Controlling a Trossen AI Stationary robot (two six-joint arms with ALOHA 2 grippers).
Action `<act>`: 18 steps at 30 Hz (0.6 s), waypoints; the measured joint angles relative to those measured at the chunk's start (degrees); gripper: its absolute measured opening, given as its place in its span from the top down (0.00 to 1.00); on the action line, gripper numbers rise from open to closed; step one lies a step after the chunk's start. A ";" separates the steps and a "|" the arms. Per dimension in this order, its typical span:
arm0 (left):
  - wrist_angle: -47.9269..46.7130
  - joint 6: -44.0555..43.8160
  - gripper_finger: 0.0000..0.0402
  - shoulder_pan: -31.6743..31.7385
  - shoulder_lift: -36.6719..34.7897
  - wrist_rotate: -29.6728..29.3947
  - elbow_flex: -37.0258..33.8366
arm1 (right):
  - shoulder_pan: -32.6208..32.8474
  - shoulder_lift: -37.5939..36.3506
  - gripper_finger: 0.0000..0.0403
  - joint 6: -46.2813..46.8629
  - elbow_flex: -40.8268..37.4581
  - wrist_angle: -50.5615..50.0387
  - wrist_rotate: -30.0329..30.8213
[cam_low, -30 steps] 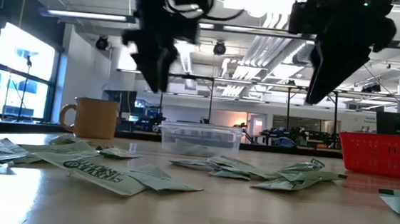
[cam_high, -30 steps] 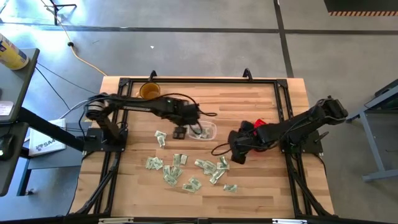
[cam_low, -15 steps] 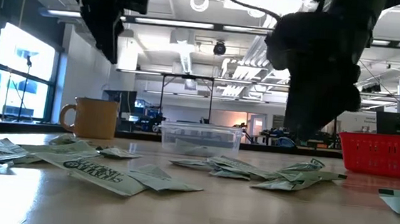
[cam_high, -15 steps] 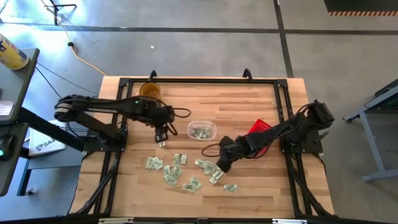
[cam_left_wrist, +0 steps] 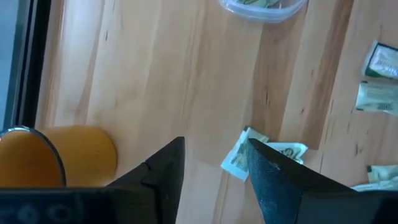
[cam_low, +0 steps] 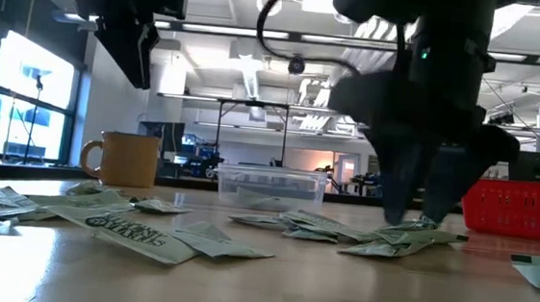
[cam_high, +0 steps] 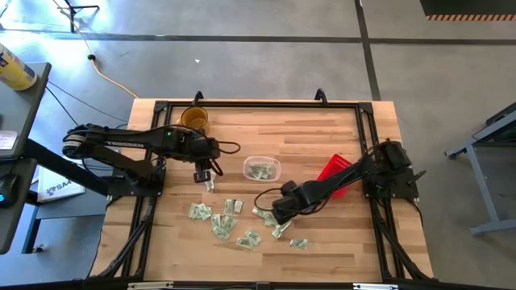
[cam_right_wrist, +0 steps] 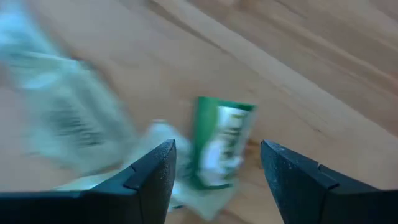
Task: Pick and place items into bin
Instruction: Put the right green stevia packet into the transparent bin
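Several pale green and white packets (cam_high: 242, 221) lie flat on the wooden table, near of the clear bin (cam_high: 262, 169), which holds a few more. My left gripper (cam_high: 203, 171) hangs open, high above the table (cam_low: 141, 73), over a lone packet (cam_left_wrist: 239, 155) left of the bin. My right gripper (cam_high: 278, 211) is open and low over the packet cluster (cam_low: 417, 219). Its fingers stand on either side of a green-edged packet (cam_right_wrist: 221, 143); I see no touch.
An amber mug (cam_high: 193, 118) stands at the far edge, left of the bin. A red mesh basket (cam_high: 334, 171) sits right of the bin, under my right arm. Black frame rails run along the table's edges. Bare wood lies between bin and mug.
My left gripper has moved from over the bin toward the table's left edge and now hangs over the lone packet. My right gripper has swung from beside the red basket toward the left and near edge, and come down onto the packet cluster.
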 joint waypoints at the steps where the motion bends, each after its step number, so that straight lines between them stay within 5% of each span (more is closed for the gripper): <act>1: -0.12 0.59 0.49 0.00 -0.02 -0.01 0.01 | -0.11 1.49 0.44 -0.03 1.45 -2.73 -0.03; 8: -0.17 2.23 0.51 0.02 -0.02 -0.46 0.02 | -0.36 4.76 0.54 0.14 4.72 -4.23 -0.48; 16: 0.63 3.60 0.52 0.02 -0.02 -1.03 0.02 | -4.63 4.10 0.94 -3.34 4.77 -0.96 -2.78; 18: 0.59 3.58 0.52 0.02 -0.02 -1.03 0.02 | -6.01 3.34 0.97 -6.28 6.01 -0.25 -1.52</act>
